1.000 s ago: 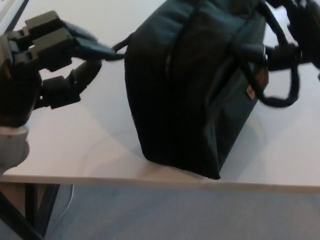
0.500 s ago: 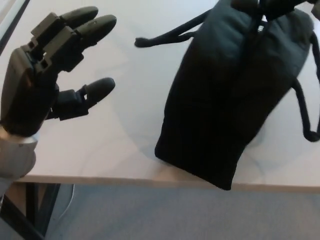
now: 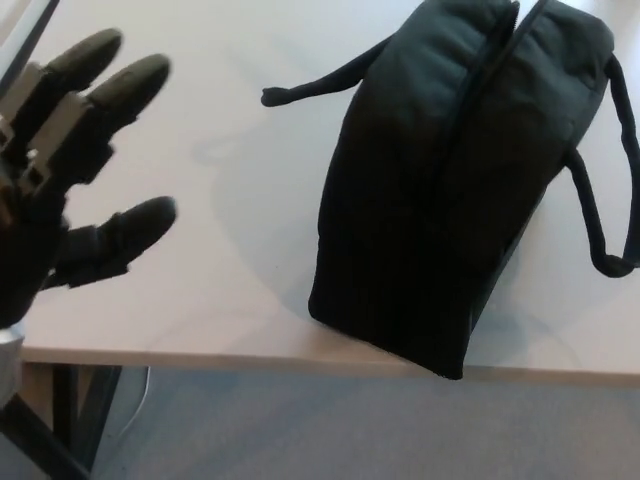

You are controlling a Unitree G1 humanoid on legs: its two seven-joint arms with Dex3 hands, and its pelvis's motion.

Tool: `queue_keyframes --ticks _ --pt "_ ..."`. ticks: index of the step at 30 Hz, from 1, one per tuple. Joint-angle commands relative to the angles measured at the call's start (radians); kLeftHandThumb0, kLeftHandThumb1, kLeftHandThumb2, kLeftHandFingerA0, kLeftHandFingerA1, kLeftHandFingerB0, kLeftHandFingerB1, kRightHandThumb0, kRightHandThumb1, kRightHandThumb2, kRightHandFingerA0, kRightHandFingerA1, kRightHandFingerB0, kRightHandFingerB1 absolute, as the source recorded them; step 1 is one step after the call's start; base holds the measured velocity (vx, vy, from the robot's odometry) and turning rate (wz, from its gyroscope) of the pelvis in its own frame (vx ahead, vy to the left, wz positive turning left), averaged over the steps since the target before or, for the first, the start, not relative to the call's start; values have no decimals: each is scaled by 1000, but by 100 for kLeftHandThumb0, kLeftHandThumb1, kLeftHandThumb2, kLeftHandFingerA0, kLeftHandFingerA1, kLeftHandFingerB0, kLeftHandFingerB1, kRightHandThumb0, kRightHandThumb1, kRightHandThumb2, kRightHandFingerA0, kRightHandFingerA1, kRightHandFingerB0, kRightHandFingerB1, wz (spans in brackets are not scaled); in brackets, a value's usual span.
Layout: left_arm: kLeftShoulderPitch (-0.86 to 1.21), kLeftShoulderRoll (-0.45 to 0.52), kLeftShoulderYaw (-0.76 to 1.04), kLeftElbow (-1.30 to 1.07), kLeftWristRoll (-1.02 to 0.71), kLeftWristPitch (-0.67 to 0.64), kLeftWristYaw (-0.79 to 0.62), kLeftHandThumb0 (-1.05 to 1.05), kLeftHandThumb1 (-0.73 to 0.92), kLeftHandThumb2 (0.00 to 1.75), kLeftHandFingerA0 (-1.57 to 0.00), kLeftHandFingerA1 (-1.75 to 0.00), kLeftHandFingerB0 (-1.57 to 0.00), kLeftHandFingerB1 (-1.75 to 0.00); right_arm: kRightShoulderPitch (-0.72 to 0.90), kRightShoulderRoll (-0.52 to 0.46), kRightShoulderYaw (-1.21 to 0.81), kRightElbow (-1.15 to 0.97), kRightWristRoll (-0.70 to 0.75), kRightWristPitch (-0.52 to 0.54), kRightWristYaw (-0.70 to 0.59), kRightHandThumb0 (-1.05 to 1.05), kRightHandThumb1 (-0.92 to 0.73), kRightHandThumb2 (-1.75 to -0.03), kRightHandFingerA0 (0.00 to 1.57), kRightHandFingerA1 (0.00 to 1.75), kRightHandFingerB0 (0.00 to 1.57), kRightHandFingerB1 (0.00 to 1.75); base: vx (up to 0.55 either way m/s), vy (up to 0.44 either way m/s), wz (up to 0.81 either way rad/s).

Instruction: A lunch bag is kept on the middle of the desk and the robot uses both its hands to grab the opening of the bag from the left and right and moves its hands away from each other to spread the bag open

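Left hand [image 3: 60, 190] fingers [image 3: 125, 85] spread, grasping nothing; lunch bag [image 3: 450, 190] right of fingertips, apart; bare bench [image 3: 230, 230] between; strap [image 3: 320, 85] nearest.

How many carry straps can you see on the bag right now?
2. One strap lies on the desk off the lunch bag's left side; the other strap loops off its right side, partly cut by the picture edge.

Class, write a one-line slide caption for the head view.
Black lunch bag sits near the desk edge, while the open left hand hovers apart from it.
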Motion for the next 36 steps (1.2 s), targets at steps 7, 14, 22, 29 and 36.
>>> queue_keyframes --ticks 7,14,22,29,36 --pt "744 -30 364 -296 -416 -100 -30 -33 61 114 0 -51 0 -49 1052 -49 -1013 -836 598 31 296 -80 -65 -99 7 23 7 19 0 0 0" --pt "961 -103 164 -232 -502 -149 -39 -58 83 67 -21 -34 -20 -28 1610 362 -929 -1047 494 3 172 -88 -74 -107 8 22 8 11 0 0 0" --pt "1016 -165 -64 -281 -788 66 -162 -53 92 67 -22 -42 -19 -31 1898 481 -386 -835 326 -49 119 -73 -63 -103 2 36 2 30 0 0 0" --pt "1023 -190 -87 -285 -765 93 -179 -53 91 66 -27 -42 -22 -30 1712 470 -313 -719 256 -26 94 -79 -70 -103 0 27 10 23 0 0 0" --pt "993 -182 -83 -239 -713 77 -208 -53 90 65 -29 -43 -22 -31 1708 420 -273 -697 239 -46 120 -73 -65 -100 3 38 5 27 0 0 0"
